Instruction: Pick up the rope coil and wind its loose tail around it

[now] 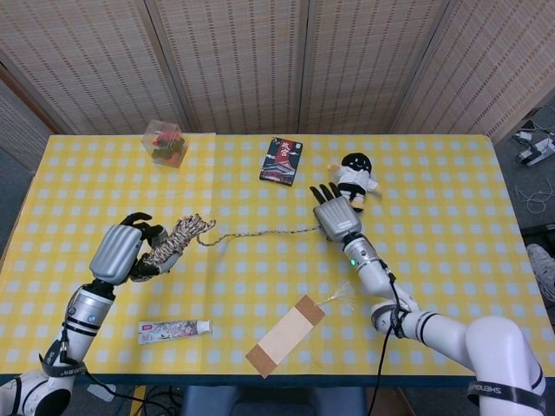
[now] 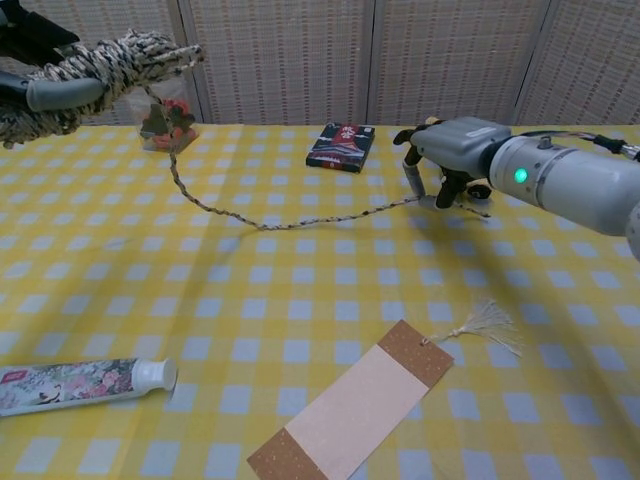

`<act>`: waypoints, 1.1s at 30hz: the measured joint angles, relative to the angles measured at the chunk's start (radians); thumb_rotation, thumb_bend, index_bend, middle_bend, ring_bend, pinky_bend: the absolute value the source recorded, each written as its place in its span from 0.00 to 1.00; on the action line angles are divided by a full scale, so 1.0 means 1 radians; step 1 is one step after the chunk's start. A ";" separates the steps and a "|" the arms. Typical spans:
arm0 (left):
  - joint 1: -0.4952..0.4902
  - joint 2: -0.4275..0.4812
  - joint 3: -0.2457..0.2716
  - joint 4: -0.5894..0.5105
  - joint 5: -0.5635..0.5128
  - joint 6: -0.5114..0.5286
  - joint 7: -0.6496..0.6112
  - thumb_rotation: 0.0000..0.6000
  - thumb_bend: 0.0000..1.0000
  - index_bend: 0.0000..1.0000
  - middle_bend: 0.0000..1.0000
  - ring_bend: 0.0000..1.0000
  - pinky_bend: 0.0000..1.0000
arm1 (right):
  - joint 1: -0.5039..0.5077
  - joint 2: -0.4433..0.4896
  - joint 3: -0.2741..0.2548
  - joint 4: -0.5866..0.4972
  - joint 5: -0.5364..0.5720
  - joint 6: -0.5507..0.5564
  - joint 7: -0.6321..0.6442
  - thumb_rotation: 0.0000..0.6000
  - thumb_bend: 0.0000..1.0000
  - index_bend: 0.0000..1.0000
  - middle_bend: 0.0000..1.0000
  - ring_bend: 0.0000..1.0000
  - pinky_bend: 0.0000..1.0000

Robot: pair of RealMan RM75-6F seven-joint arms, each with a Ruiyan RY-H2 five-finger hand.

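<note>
Now the left hand (image 1: 117,252) grips the raised mottled rope coil (image 1: 172,241); the right hand (image 2: 452,160) pinches its loose tail (image 2: 300,219), and winding it round the coil comes next.

Yellow check table (image 1: 260,277) w/ toothpaste (image 1: 173,329), bookmark (image 1: 284,335), box (image 1: 282,161), doll (image 1: 354,178), cube (image 1: 165,143).

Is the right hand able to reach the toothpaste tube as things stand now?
Probably not easily. The toothpaste tube lies on the robot's left, near the table's front edge, far from the right hand, which holds the rope tail. No object blocks the way.
</note>
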 measured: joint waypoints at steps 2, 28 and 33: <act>-0.004 -0.011 -0.021 0.012 -0.025 0.008 -0.005 0.67 0.31 0.74 0.72 0.56 0.21 | -0.016 0.053 -0.002 -0.086 -0.017 0.027 0.004 1.00 0.36 0.57 0.06 0.00 0.00; -0.220 -0.251 -0.145 0.102 -0.457 -0.023 0.466 0.61 0.31 0.74 0.73 0.56 0.21 | 0.006 0.422 0.099 -0.858 -0.126 0.195 -0.083 1.00 0.36 0.58 0.07 0.00 0.00; -0.256 -0.297 -0.139 0.094 -0.455 -0.024 0.499 0.61 0.31 0.74 0.73 0.56 0.21 | 0.061 0.405 0.148 -0.878 -0.043 0.196 -0.112 1.00 0.36 0.58 0.07 0.00 0.00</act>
